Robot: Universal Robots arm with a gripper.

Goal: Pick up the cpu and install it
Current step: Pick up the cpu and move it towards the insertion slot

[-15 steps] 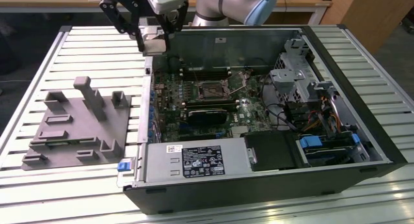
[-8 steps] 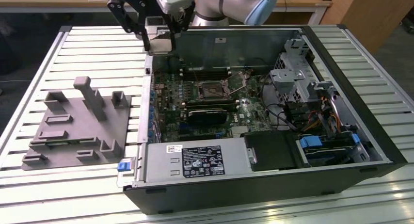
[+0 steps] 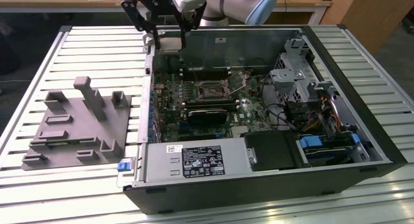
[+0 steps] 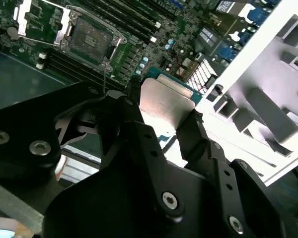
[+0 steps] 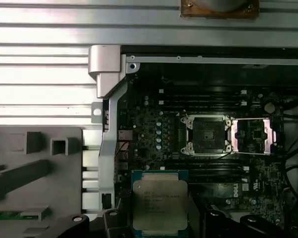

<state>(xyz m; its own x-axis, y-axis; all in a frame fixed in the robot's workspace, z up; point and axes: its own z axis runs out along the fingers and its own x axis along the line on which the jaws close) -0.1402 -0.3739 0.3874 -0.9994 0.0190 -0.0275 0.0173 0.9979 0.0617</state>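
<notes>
The cpu point(image 3: 169, 41) is a flat square chip with a pale silver top, and it hangs in the air above the back left corner of the open computer case point(image 3: 362, 112). My gripper point(image 3: 167, 36) is shut on it, one black finger on each side edge. In the second wrist view the cpu point(image 4: 166, 101) sits between the two fingers point(image 4: 194, 130). The first wrist view shows the cpu point(image 5: 160, 202) from above, with its green rim. The motherboard socket point(image 3: 210, 92) lies below and further into the case, with nothing in it, and its metal load plate point(image 5: 252, 136) is swung open beside it.
A grey plastic holder block point(image 3: 77, 127) with upright posts stands on the slatted table point(image 3: 39, 64) at the exterior view's left of the case. Inside the case are memory slots point(image 5: 203, 96), a drive cage point(image 3: 294, 81), cables point(image 3: 323, 120) and a power supply point(image 3: 194, 161).
</notes>
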